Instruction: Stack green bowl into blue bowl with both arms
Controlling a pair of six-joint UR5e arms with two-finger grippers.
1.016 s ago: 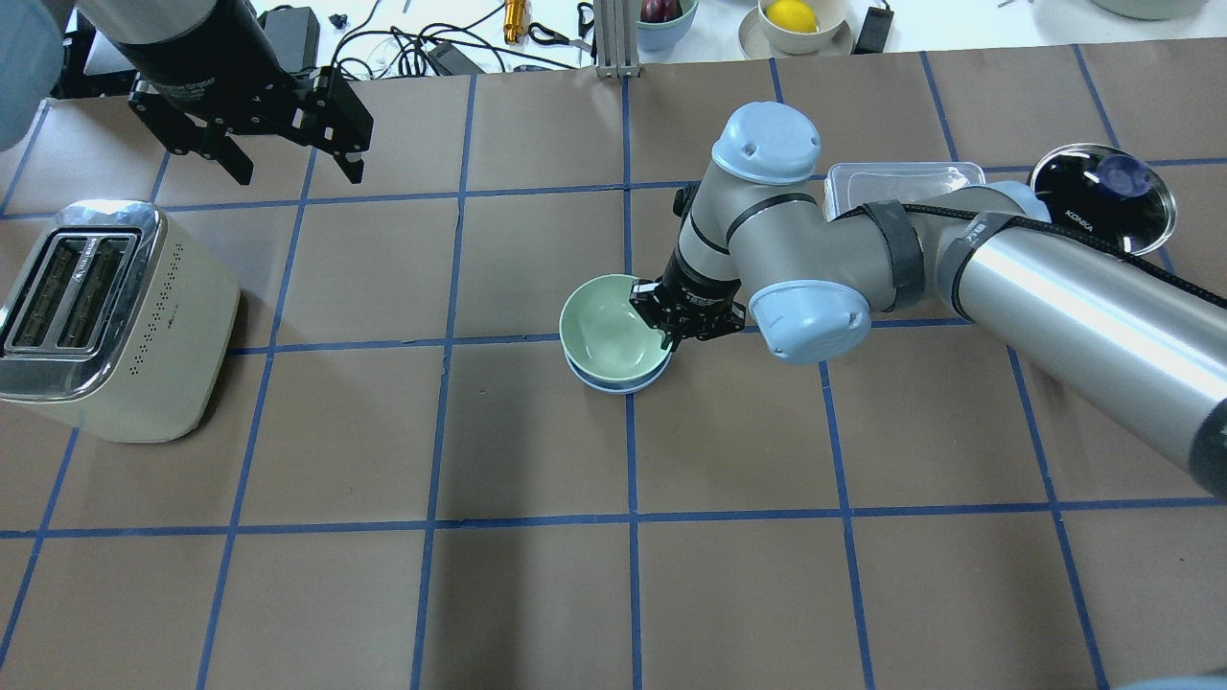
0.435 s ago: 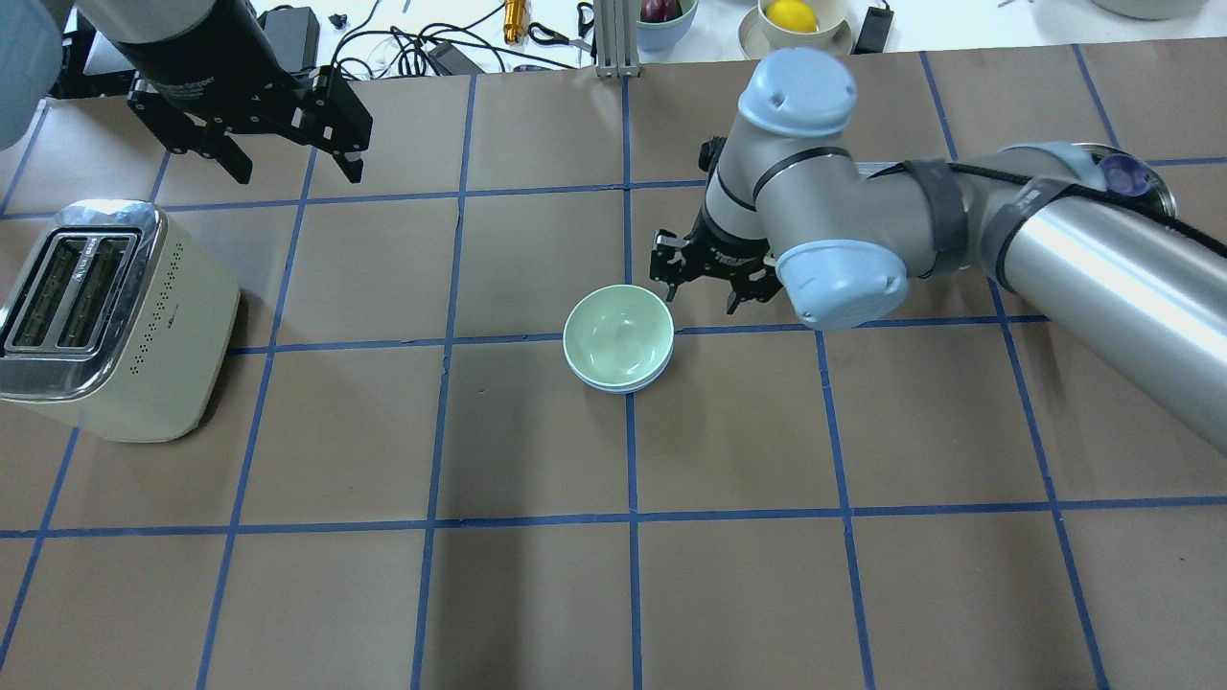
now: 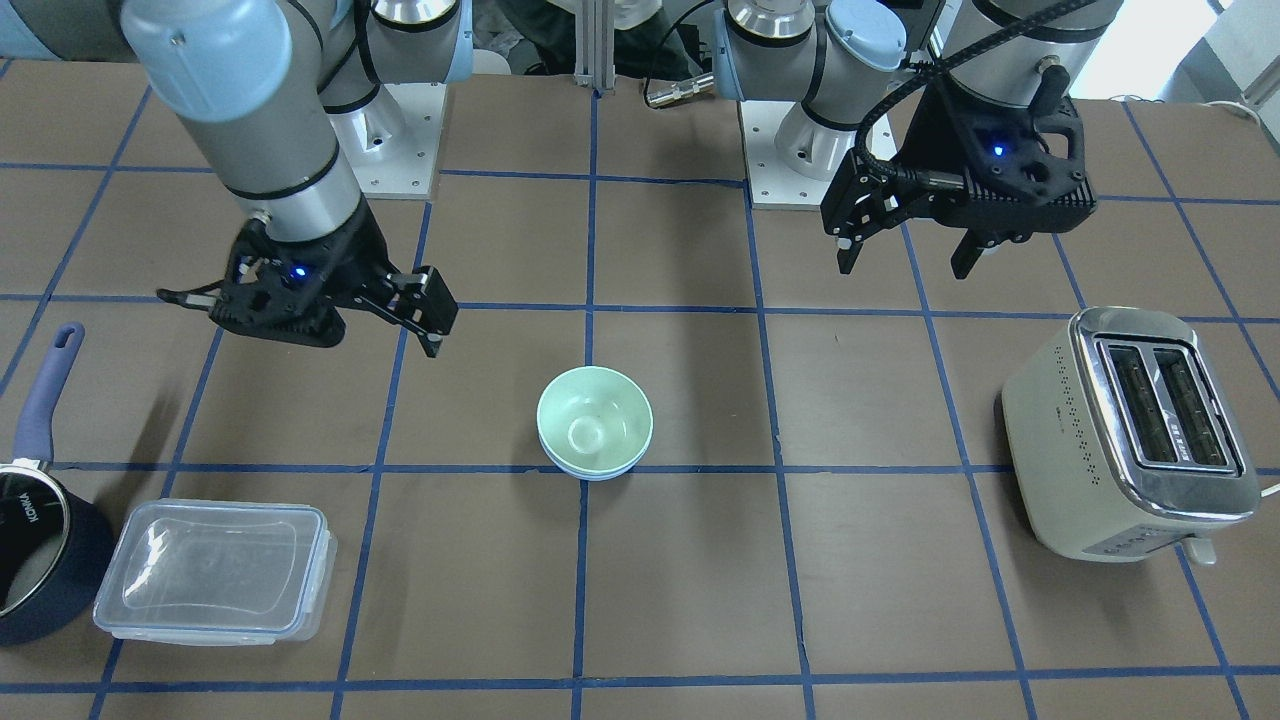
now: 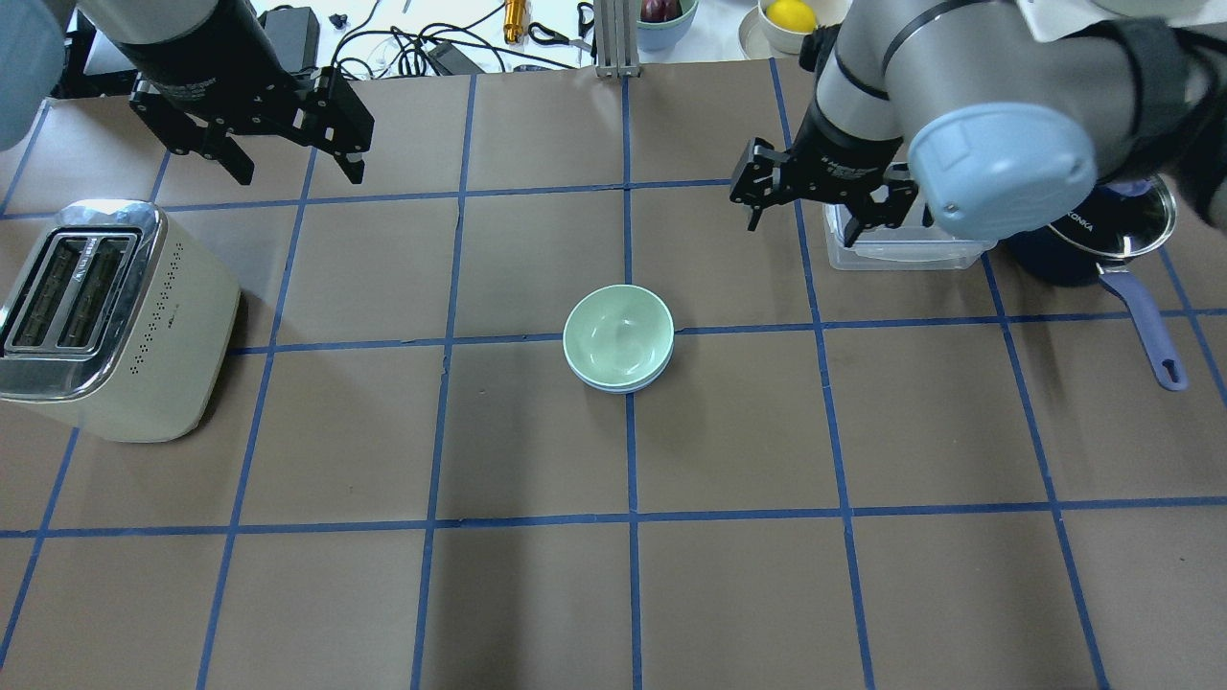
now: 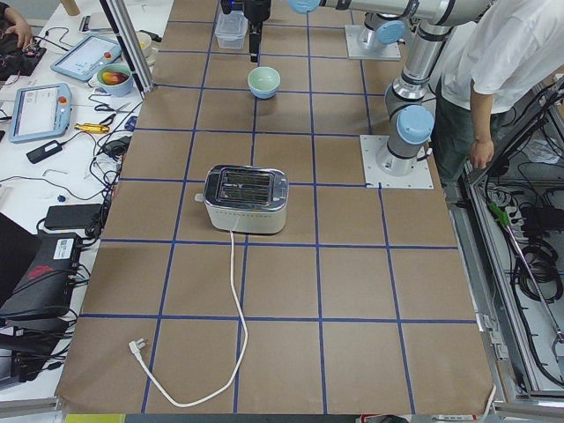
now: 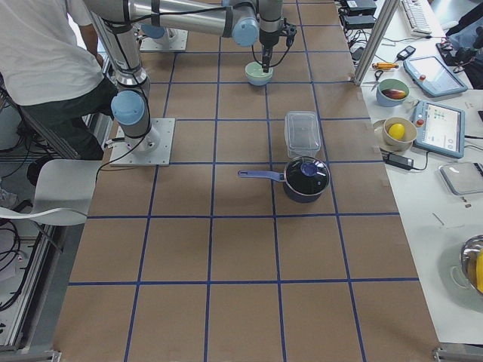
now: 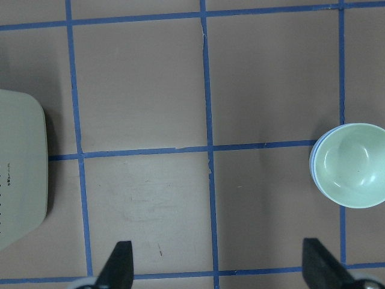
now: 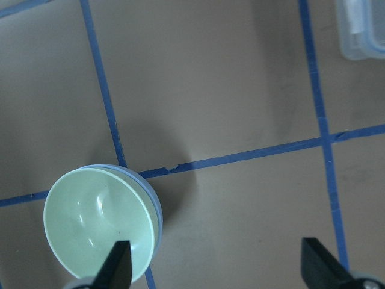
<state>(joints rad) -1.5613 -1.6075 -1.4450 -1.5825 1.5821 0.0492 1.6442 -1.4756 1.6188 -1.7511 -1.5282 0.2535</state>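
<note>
The green bowl (image 4: pixel 618 333) sits nested in the blue bowl (image 8: pixel 157 208), mouth up and level, over a crossing of blue tape lines near the middle of the table (image 4: pixel 537 604). Being round, it has no long axis I can name. Only a thin blue rim shows under it. Nothing touches the pair. My right gripper (image 4: pixel 810 233) hangs above the table beyond the bowls and off to the right in the overhead view, its fingers spread wide and empty. My left gripper (image 4: pixel 298 177) hangs high over the far left, near the toaster (image 4: pixel 110 326), also wide open and holding nothing. The right wrist view gives me the clearest look at the blue rim, with the stack low on the left between the two fingertips' line and a corner of the clear lidded container (image 3: pixel 215 570) at the upper right. The left wrist view puts the stack at its right edge and the toaster's side at its left. The front view shows the container whole and part of the dark saucepan (image 3: pixel 30 560), where the overhead view has the right arm covering part of them. In both side views the grippers are too small to judge.
</note>
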